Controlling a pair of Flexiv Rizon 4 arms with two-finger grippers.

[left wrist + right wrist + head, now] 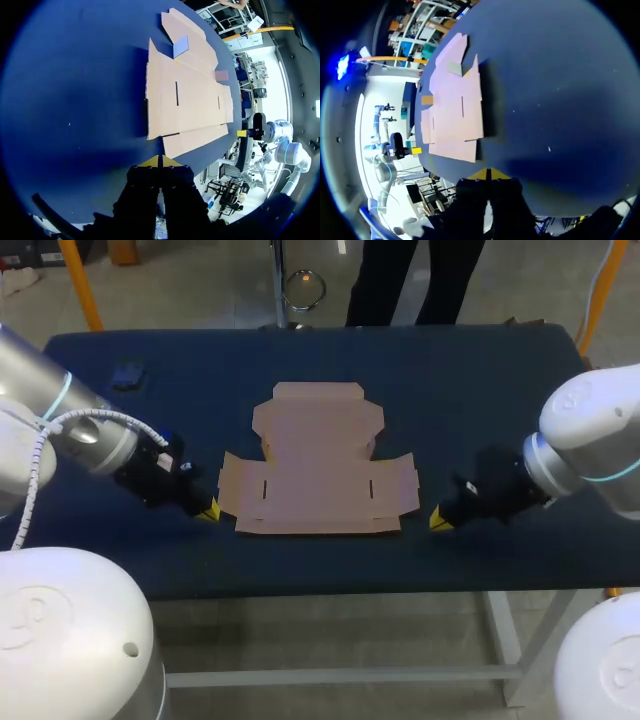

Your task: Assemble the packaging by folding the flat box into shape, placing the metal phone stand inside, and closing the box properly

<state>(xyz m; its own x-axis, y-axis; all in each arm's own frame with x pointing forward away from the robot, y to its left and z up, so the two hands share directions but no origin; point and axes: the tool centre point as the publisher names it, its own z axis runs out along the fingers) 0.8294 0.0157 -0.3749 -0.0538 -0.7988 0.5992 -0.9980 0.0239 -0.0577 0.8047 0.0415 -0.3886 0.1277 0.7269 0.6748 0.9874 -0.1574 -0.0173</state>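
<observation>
A flat brown cardboard box blank (318, 462) lies unfolded in the middle of the dark blue table (470, 380). My left gripper (208, 510) rests low beside the blank's near left corner, its yellow tips pressed together and holding nothing. My right gripper (438, 522) sits a short way off the blank's near right corner, also shut and empty. In the left wrist view the blank (186, 97) lies just ahead of the shut gripper (159, 161). The right wrist view shows the blank (452, 107) ahead of and to one side of its shut gripper (488, 173). No metal phone stand shows in any view.
A small dark object (127, 374) lies on the table at the far left. The table's front edge (330, 592) runs close behind both grippers. Bare cloth surrounds the blank on all sides.
</observation>
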